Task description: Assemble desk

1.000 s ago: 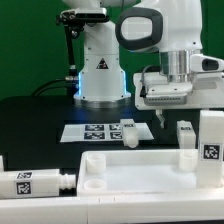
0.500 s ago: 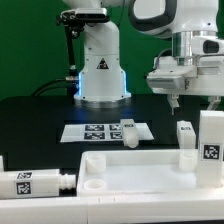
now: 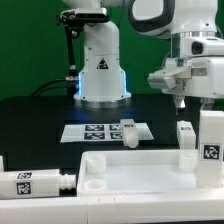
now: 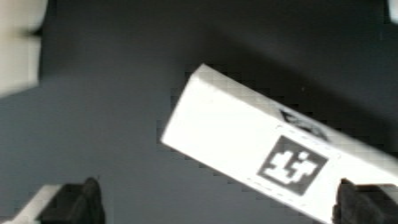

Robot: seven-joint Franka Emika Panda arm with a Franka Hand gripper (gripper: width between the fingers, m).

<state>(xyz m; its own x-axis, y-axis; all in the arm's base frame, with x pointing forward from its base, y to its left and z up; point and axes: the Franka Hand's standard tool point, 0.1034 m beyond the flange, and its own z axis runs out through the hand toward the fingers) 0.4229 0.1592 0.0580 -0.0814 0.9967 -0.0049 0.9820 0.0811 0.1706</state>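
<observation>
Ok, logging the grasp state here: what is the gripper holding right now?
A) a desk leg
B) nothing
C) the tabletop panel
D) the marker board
B: in the wrist view the gripper has its fingers spread wide with nothing between them, and the tagged leg is clear of both.

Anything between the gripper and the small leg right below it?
No. The exterior view shows only bare air between the open gripper and that leg.

Smooth white plastic is seen on the tabletop panel point(image 3: 150, 170) and a leg point(image 3: 211, 138); the table point(image 3: 35, 115) is shown matt black, the robot base casing point(image 3: 100, 55) glossy.
</observation>
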